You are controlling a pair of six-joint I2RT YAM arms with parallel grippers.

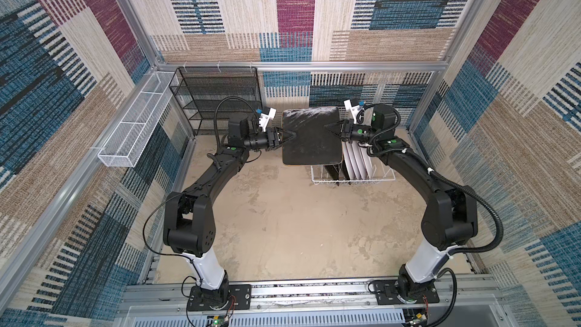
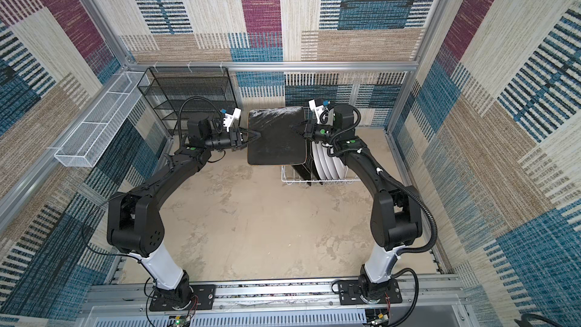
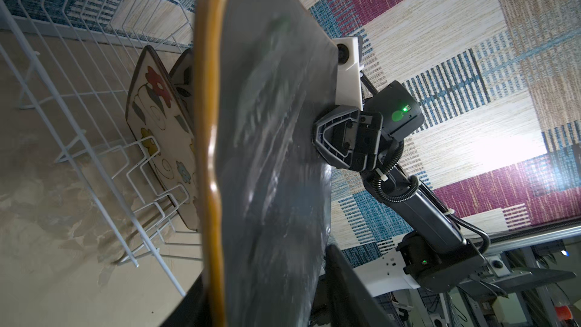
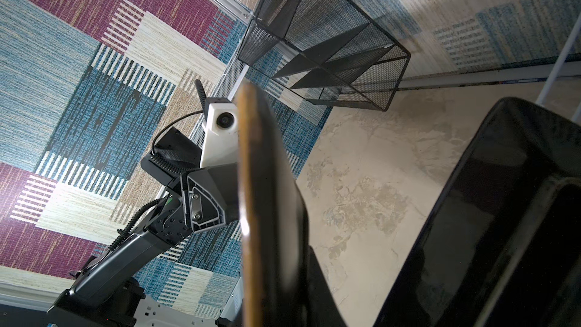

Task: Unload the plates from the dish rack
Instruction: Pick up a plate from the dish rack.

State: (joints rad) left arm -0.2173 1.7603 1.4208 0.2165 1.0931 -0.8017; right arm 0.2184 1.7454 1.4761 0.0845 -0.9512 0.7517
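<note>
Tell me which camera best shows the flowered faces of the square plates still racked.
Left wrist: the racked square plates show flowers between the dish rack tines. Both top views give only dark and pale edges; right wrist shows a black back.

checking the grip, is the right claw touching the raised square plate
Touching. The left wrist view shows the right claw pinching the edge of the square plate.

Robot lab cell, aluminium frame (image 1: 301, 66), carpet-clad walls (image 1: 63, 89)

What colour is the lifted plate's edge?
Orange-brown. The plate shows it best in the left wrist view.
</note>
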